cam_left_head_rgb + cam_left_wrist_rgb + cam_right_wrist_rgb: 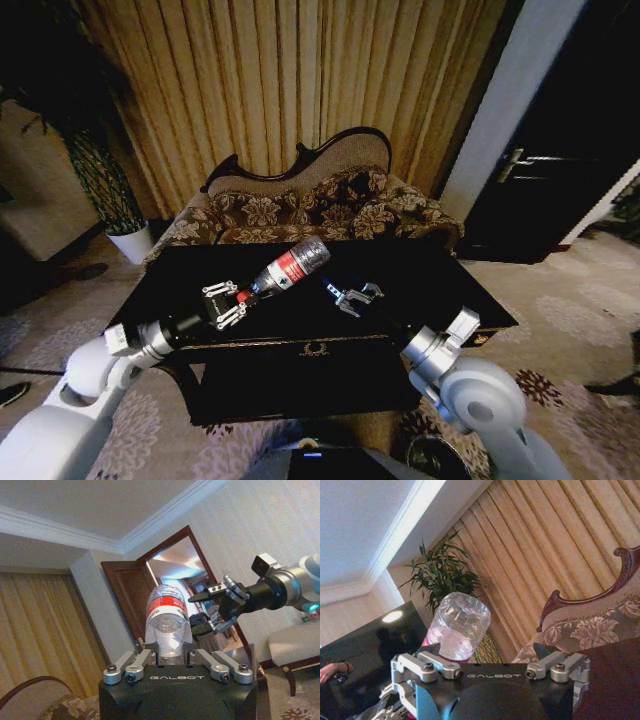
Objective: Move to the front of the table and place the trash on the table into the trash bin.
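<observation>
A clear plastic bottle with a red label is held over the black table, tilted, its base pointing away from me. My left gripper is shut on its cap end. In the left wrist view the bottle rises from between the fingers. My right gripper hovers open just right of the bottle, apart from it, and appears as the right gripper in the left wrist view. From the right wrist the bottle's base sits just beyond the open fingers.
A floral sofa stands right behind the table, with curtains behind it. A white plant pot sits at the back left. A dark door is at the right. Patterned carpet surrounds the table.
</observation>
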Tool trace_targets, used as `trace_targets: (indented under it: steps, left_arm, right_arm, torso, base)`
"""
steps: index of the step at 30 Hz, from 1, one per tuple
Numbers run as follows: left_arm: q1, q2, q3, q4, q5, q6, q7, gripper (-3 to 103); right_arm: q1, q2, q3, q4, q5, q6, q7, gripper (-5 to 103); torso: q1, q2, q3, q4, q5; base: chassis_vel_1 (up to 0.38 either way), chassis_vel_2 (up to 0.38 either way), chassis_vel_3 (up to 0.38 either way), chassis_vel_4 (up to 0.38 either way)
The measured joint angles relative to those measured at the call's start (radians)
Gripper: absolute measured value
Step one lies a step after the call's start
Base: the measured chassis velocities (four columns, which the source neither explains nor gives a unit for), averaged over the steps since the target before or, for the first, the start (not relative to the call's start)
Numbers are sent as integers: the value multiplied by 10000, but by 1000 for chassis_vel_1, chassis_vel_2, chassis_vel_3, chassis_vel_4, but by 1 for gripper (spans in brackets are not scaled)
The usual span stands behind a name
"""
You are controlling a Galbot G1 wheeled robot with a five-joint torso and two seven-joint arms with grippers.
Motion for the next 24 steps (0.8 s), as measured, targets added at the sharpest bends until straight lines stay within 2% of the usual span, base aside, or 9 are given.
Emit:
trace_targets:
  steps: [24]
  left_arm:
    - [-197, 41, 781, -17, 525, 43, -47, 24]
  right_arm:
    - [-427, 4, 130, -12, -244, 44, -7, 100]
  torso:
    - [0, 0, 0, 0, -1]
  base:
    - [0, 0, 0, 0]
